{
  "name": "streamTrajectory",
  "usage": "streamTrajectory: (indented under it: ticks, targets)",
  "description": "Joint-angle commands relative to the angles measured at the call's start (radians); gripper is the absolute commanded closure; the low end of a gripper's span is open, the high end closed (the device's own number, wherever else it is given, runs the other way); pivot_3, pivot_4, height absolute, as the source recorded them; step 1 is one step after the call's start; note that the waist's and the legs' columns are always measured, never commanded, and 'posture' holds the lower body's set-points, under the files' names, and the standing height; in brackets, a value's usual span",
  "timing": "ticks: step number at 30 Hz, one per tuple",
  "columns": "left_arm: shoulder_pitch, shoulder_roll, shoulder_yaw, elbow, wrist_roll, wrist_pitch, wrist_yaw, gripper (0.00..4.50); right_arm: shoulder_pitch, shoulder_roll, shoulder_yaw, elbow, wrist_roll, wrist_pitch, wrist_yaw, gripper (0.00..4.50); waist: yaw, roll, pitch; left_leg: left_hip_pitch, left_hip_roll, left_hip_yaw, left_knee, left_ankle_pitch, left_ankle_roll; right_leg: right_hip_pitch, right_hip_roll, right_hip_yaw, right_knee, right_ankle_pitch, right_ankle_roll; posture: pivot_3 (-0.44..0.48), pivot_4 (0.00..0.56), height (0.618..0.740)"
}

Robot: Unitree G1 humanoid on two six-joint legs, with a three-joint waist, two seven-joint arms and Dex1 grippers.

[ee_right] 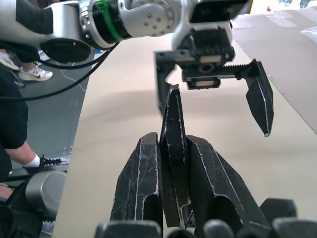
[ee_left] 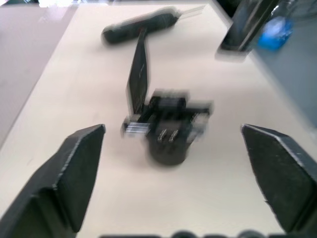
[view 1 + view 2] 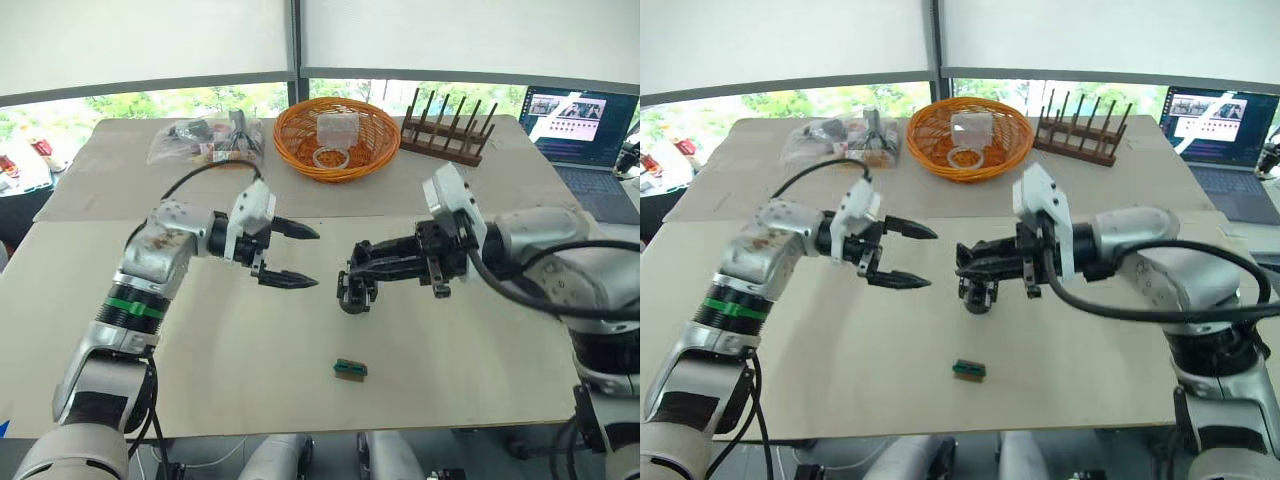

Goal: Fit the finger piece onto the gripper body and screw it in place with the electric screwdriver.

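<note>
The gripper body point(image 3: 352, 293) stands on the table between my two arms, on its round base point(image 2: 168, 148), with a thin pointed finger point(image 2: 137, 74) rising from it. My right gripper point(image 3: 375, 262) hovers just above and to the right of it, shut on the finger piece point(image 1: 172, 129), a black tapered wedge whose tip pokes out toward my left gripper. That left gripper point(image 3: 312, 258) is open, a short way left of the gripper body, with nothing between its fingers. Beyond the body, the electric screwdriver point(image 2: 141, 27) lies flat on the table.
A small green-and-brown block point(image 3: 350, 368) lies near the front edge. At the back stand an orange basket point(image 3: 335, 135), a wooden peg rack point(image 3: 447, 130), a plastic bag of parts point(image 3: 205, 140) and a laptop point(image 3: 575, 125). A person's leg and shoe point(image 1: 34, 74) are beside the table.
</note>
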Motion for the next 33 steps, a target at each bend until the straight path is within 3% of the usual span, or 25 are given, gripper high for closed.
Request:
streamTrajectory:
  ticks: [1,9,18,21,24,33]
  targets:
    - [0.021,-0.036,-0.027,0.09,0.093,-0.196,0.006,0.0,0.031,-0.012,-0.041,-0.052,-0.006,-0.061,0.006,4.17,0.001,0.0,0.0,0.0,0.0,0.0,0.0,0.0,0.0,0.0,0.0,0.0,0.0,0.0,0.0,0.0,0.15,0.74]
    - [0.069,-0.229,-0.063,0.213,0.182,-0.269,0.121,0.0,0.093,-0.017,-0.068,-0.087,0.003,-0.046,-0.04,4.17,0.003,0.0,0.0,-0.001,0.0,0.0,0.002,-0.001,0.001,0.0,-0.001,0.0,0.001,0.0,0.0,0.0,0.15,0.74]
    - [0.054,-0.336,-0.061,0.297,0.228,-0.276,0.199,0.0,0.15,-0.01,-0.062,-0.091,-0.029,-0.096,-0.056,4.17,0.001,0.0,0.0,-0.001,0.0,0.0,0.002,-0.001,0.001,0.0,-0.001,0.0,0.001,0.0,0.0,0.0,0.15,0.74]
    - [0.053,-0.354,-0.058,0.325,0.233,-0.297,0.192,0.79,0.17,0.006,-0.052,-0.077,-0.057,-0.139,-0.056,4.17,0.002,0.0,0.0,-0.001,0.0,0.0,0.002,-0.001,0.001,0.0,0.0,-0.001,0.001,0.0,0.0,0.0,0.15,0.74]
    - [0.057,-0.359,-0.063,0.342,0.244,-0.316,0.186,2.22,0.171,0.07,-0.048,-0.037,-0.081,-0.202,-0.084,4.17,0.001,0.0,0.0,-0.001,0.0,0.0,0.002,-0.001,0.001,0.0,0.0,0.0,0.001,0.0,0.0,0.0,0.15,0.74]
    - [0.046,-0.355,-0.061,0.387,0.27,-0.345,0.209,2.22,0.181,0.167,0.033,0.134,-0.192,-0.43,0.017,4.17,0.001,-0.001,0.0,0.0,-0.001,0.0,0.002,-0.001,0.001,0.001,0.001,-0.002,0.002,0.0,0.001,0.0,0.15,0.74]
